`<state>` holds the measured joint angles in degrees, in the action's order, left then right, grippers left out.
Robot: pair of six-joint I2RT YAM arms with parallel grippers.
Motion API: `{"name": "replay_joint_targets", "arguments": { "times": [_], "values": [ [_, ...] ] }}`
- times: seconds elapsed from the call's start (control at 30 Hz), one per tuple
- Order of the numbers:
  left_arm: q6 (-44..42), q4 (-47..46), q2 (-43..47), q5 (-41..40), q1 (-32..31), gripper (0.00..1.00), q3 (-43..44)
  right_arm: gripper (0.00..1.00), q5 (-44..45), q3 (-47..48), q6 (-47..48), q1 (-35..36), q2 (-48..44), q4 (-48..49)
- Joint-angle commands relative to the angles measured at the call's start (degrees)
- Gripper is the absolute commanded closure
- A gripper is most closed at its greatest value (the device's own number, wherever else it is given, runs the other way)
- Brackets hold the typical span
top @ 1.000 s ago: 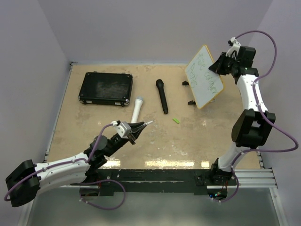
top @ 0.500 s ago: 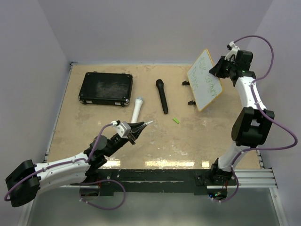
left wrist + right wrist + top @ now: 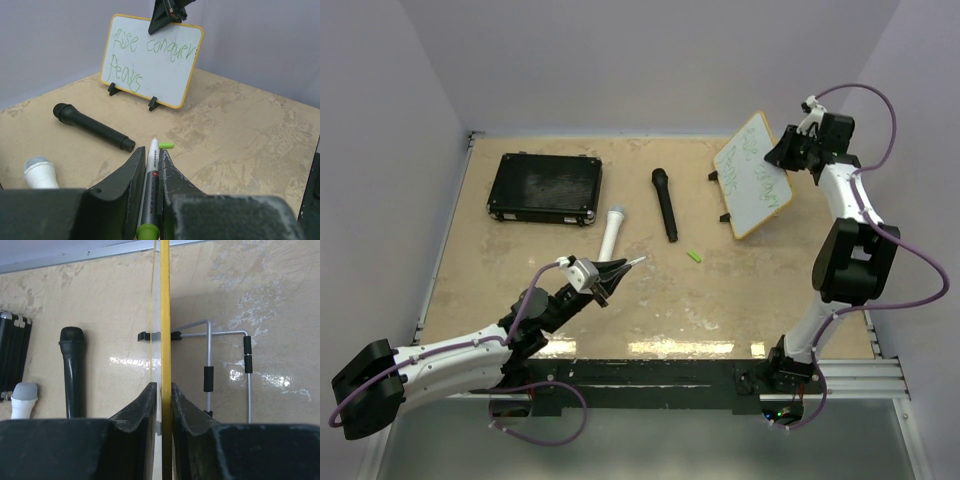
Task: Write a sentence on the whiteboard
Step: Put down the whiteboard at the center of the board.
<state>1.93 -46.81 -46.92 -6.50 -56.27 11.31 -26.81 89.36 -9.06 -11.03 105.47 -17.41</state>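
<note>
The whiteboard (image 3: 752, 172) with a yellow rim stands on black feet at the back right. It also shows in the left wrist view (image 3: 150, 60). The sentence (image 3: 147, 50) is in green marker on two lines and reads roughly "rise conquer fears". My right gripper (image 3: 783, 150) is opening around the board's top edge; the yellow rim (image 3: 165, 315) runs between its fingers (image 3: 163, 385). My left gripper (image 3: 610, 270) is raised over the middle of the table, far from the board. It is shut (image 3: 151, 150) on a grey marker (image 3: 149, 185), uncapped, tip pointing forward.
A green marker cap (image 3: 694, 256) lies mid-table. A black microphone (image 3: 665, 203) and a white microphone (image 3: 612, 230) lie left of the board. A black case (image 3: 545, 187) sits at the back left. The board's wire stand (image 3: 227, 365) is behind it.
My right gripper has shifted a little left and down with the board's top edge, and the board has tilted slightly. The left arm has not moved.
</note>
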Motion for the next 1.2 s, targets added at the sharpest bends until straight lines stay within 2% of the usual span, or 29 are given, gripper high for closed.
{"name": "replay_joint_targets", "arguments": {
  "times": [0.0, 0.63, 1.0, 1.17],
  "values": [
    [0.9, -1.3, 0.0, -0.4, 0.3, 1.00, 0.0, 0.78, -2.5, 0.9, 0.4, -1.2, 0.9, 3.8],
    [1.7, -1.2, -0.4, 0.2, 0.2, 1.00, 0.3, 0.49, -4.7, 0.3, 1.5, -4.0, 3.2, 3.9],
    [2.1, -1.1, -0.3, 0.4, 0.2, 1.00, 0.2, 0.38, -5.7, 0.0, 2.9, -5.4, 3.5, 3.5],
    [2.3, -1.0, 0.0, 0.6, 0.3, 1.00, 0.2, 0.29, -5.8, -0.3, 3.6, -6.1, 3.3, 3.5]
  ]
}}
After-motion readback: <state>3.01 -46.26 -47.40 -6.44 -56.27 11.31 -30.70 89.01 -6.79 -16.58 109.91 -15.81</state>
